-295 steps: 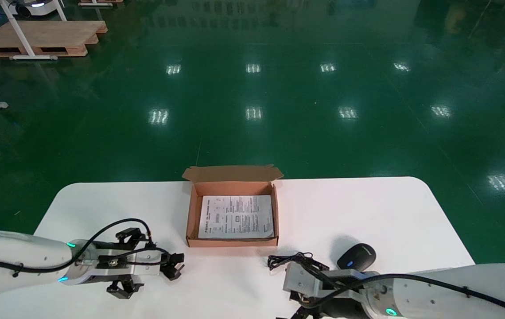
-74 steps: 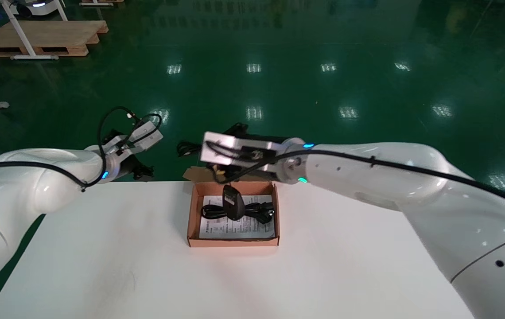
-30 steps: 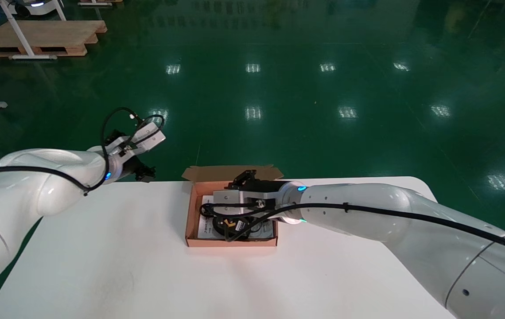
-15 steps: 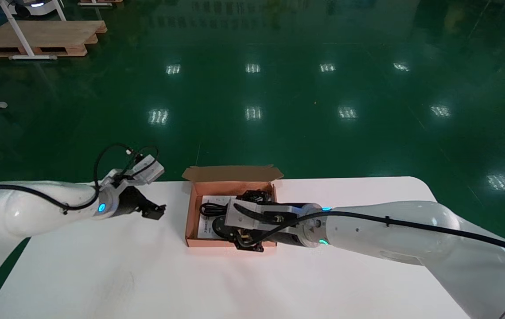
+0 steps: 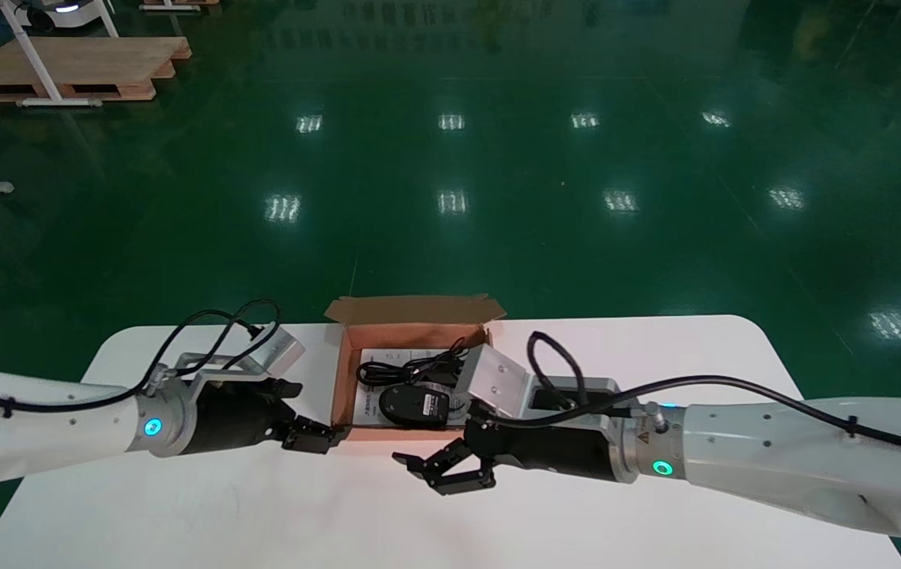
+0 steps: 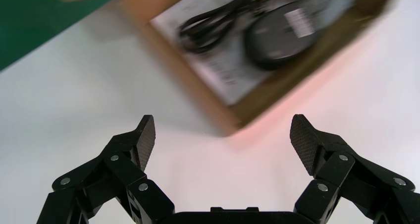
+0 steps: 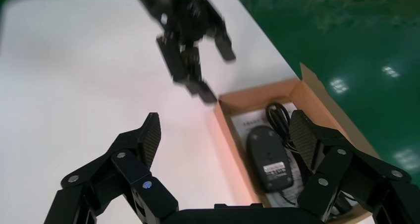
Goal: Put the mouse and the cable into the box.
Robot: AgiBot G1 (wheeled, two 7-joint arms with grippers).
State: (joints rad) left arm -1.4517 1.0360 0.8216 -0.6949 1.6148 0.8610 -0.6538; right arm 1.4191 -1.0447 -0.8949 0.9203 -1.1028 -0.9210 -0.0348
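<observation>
The brown cardboard box (image 5: 337,387) lies open at the middle of the white table's far edge. A black mouse (image 5: 415,405) rests in it belly up, its label showing. The black cable (image 5: 407,368) is bundled behind the mouse, also in the box. My right gripper (image 5: 444,472) hovers open and empty just in front of the box's near wall. My left gripper (image 5: 312,436) sits open and empty at the box's near left corner. In the left wrist view, the box (image 6: 262,100), mouse (image 6: 282,33) and cable (image 6: 218,21) lie beyond the left gripper (image 6: 223,135). In the right wrist view, the mouse (image 7: 267,157) and cable (image 7: 277,117) lie past the right gripper (image 7: 225,135).
A printed paper sheet (image 5: 379,357) lines the box floor under the mouse and cable. The box's lid flap (image 5: 415,308) stands open on the far side. The two grippers face each other across the box's near left corner, a short way apart. Green floor (image 5: 450,158) surrounds the table.
My right gripper has pulled back out of the box towards the table's near side, leaving the mouse inside. My left arm has come up and in to the box's near left corner.
</observation>
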